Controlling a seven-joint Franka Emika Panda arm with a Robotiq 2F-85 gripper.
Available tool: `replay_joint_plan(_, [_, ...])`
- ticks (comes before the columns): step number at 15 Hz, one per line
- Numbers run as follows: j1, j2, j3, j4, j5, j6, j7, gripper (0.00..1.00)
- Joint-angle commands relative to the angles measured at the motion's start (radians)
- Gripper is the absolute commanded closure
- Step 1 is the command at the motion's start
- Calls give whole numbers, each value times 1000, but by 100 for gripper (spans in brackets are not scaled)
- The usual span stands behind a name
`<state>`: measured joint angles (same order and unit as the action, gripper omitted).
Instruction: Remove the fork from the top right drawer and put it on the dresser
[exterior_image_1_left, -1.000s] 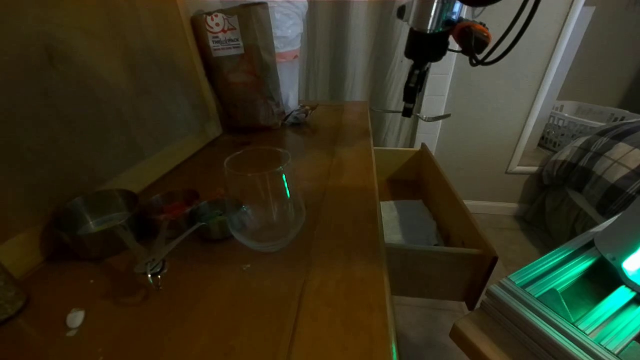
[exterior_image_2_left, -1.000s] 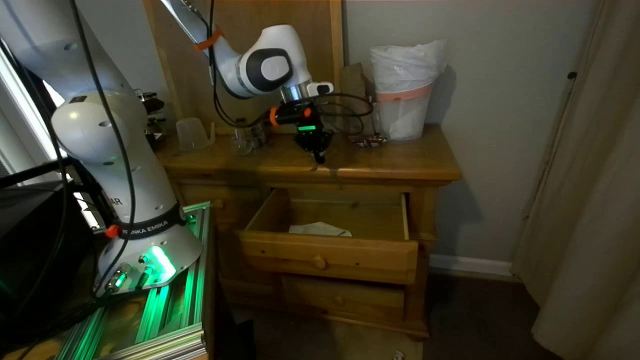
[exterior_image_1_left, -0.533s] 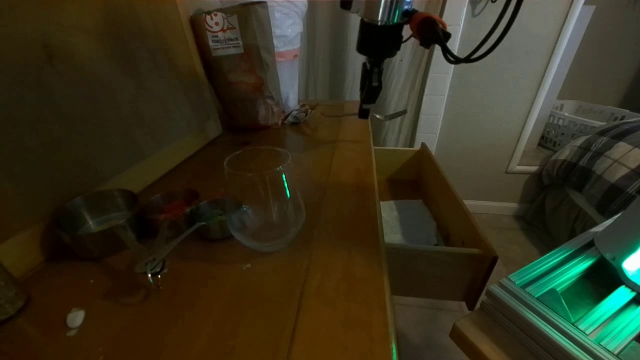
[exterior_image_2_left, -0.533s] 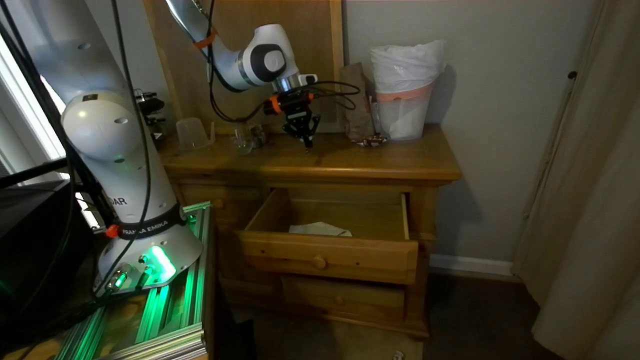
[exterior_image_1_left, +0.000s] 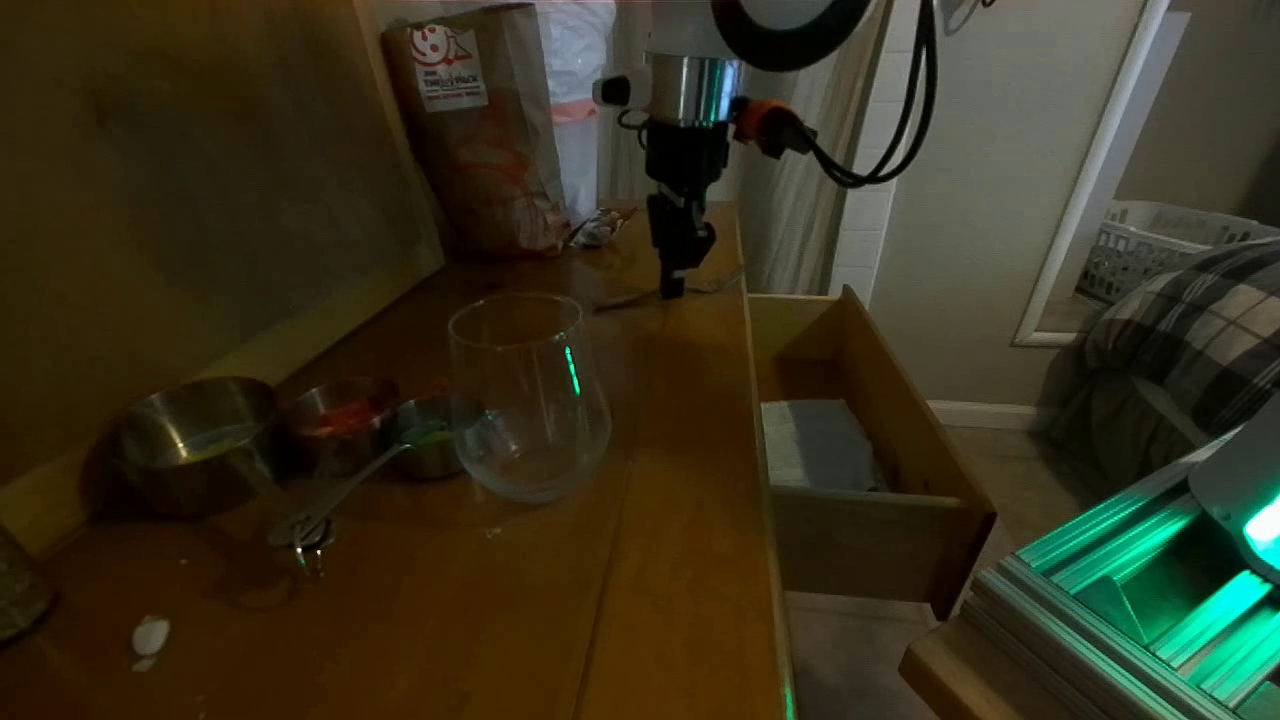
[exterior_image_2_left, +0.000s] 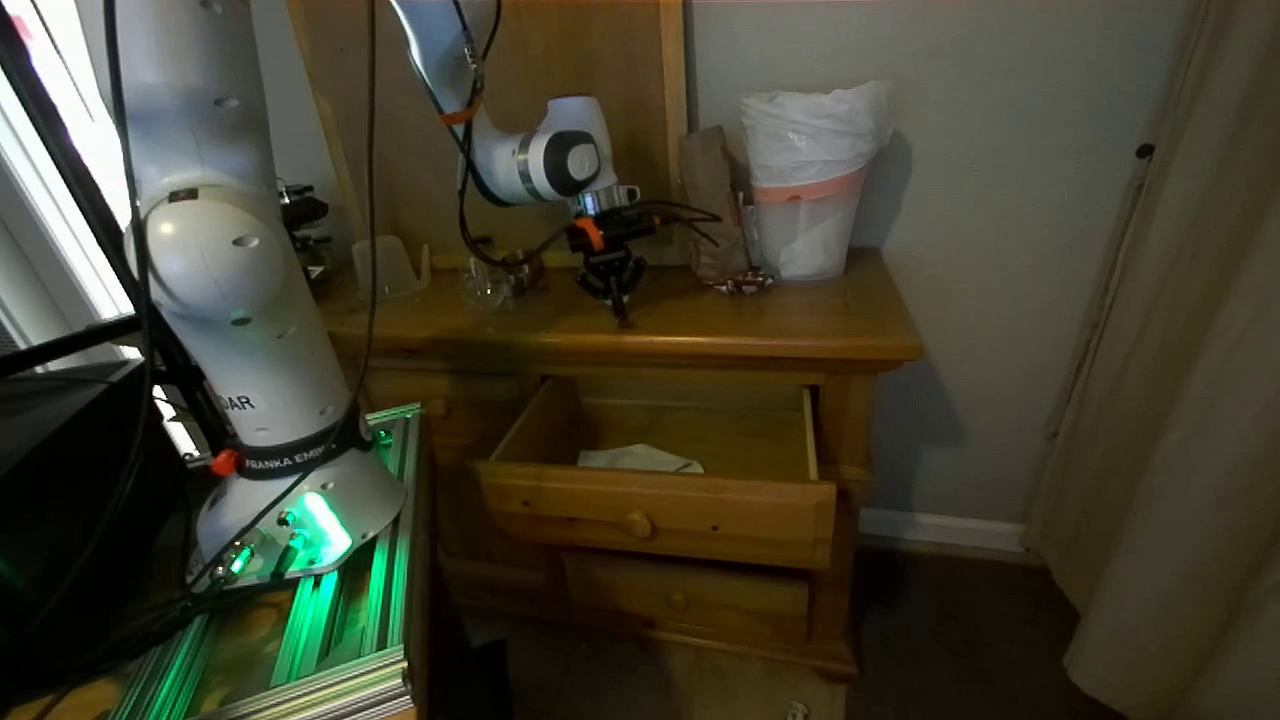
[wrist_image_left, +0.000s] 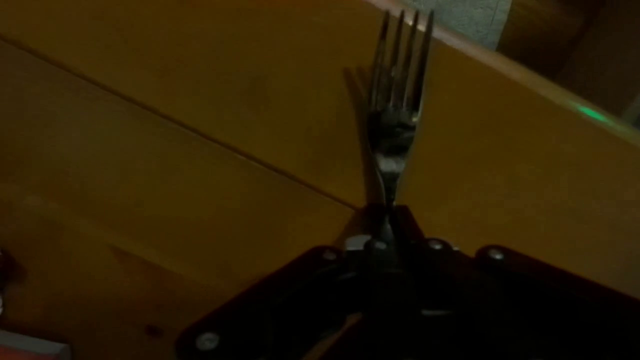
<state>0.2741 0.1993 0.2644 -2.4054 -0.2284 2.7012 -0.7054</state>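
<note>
Brown wood makes the top of the dresser. One fork is held over it, thin, dark and shiny, with four prongs. One robot hand pinches its handle, and the fork sticks out on both sides, prongs toward the one pulled-out drawer. I cannot tell if it touches the wood. On top stand one glass, three metal cups and one paper bag.
</note>
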Motion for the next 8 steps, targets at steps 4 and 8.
replay_joint_plan(4, [-25,77,30,120,-10,-95,-102,61])
replay_joint_plan(8, [-33,49,32,118,-2,-110,-116,33])
